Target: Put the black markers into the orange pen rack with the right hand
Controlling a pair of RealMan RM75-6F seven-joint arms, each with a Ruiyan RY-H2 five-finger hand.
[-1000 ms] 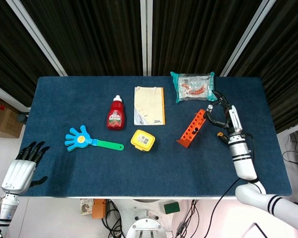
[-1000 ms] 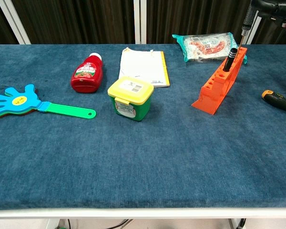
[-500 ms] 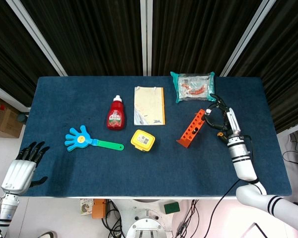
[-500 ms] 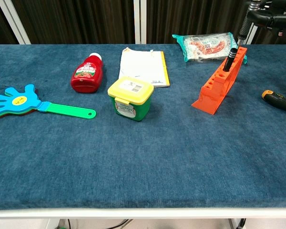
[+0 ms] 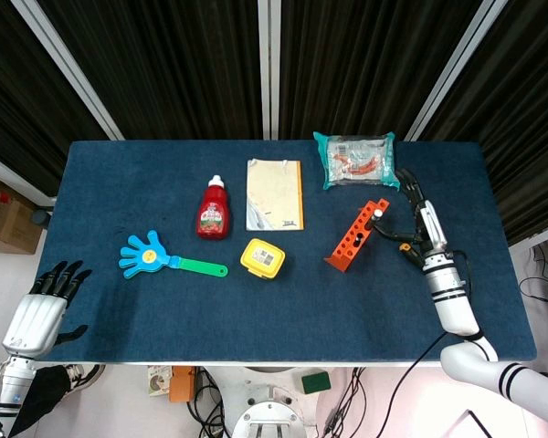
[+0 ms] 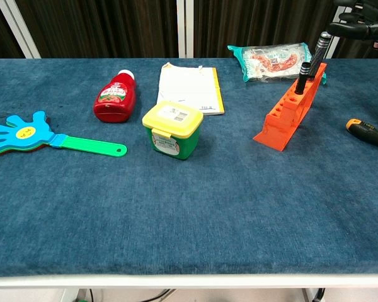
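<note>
The orange pen rack (image 5: 354,237) (image 6: 288,114) lies right of the table's centre. Two black markers stand upright in its far end: one (image 6: 302,77) in a lower slot and a taller one (image 6: 321,50) behind it, whose cap (image 5: 381,212) shows from above. My right hand (image 5: 415,215) (image 6: 360,17) hovers just right of the rack's far end with its fingers spread, a small gap away from the taller marker and holding nothing. At the lower left, off the table's edge, my left hand (image 5: 44,308) hangs with its fingers extended and empty.
A black and orange screwdriver (image 6: 368,133) lies right of the rack. A sealed food packet (image 5: 353,159) sits behind it. A notebook (image 5: 275,194), ketchup bottle (image 5: 214,210), yellow-lidded tub (image 5: 262,258) and blue hand clapper (image 5: 161,257) fill the middle and left.
The taller marker has gone down into the rack's far slot. My right hand has let go of it and drawn slightly right with its fingers spread. The left hand is unmoved.
</note>
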